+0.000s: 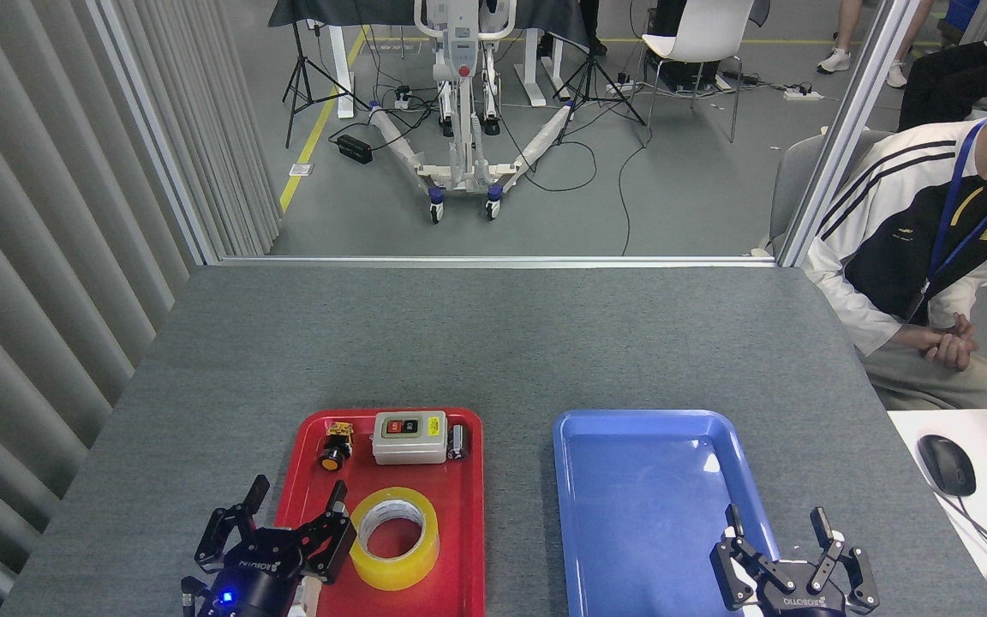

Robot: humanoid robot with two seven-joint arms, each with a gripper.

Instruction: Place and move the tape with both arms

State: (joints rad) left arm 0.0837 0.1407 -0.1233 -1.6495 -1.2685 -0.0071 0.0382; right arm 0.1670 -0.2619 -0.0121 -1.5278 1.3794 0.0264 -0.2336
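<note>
Tape (394, 538), a wide yellow translucent roll with a white core, lies flat in the near half of a red tray (466, 514) on a grey worktop (493, 343). The roll sits about midway across the tray's width, with bare red floor to its right. At the tray's far end, well apart from the roll, stand a yellow push button (336, 446), a grey switch box (409, 436) and a small metal cylinder (457, 442).

Right of the red tray, with a strip of worktop between them, lies a blue tray (579, 514) (nothing rests on its floor). Beyond both trays the worktop is open up to a metal rail at its far edge.

The left pincer (292, 518) comes in from the bottom edge, fingers spread open and pointing away from the viewer. One fingertip (337, 494) reaches over the red tray's left rim, just beside the tape; whether it touches is unclear.

The right pincer (778, 536) rises at the bottom edge over the blue tray's near right corner, fingers spread apart, holding nothing.

A seated person (913, 248) in a white and black jacket is beside the worktop's right edge.
</note>
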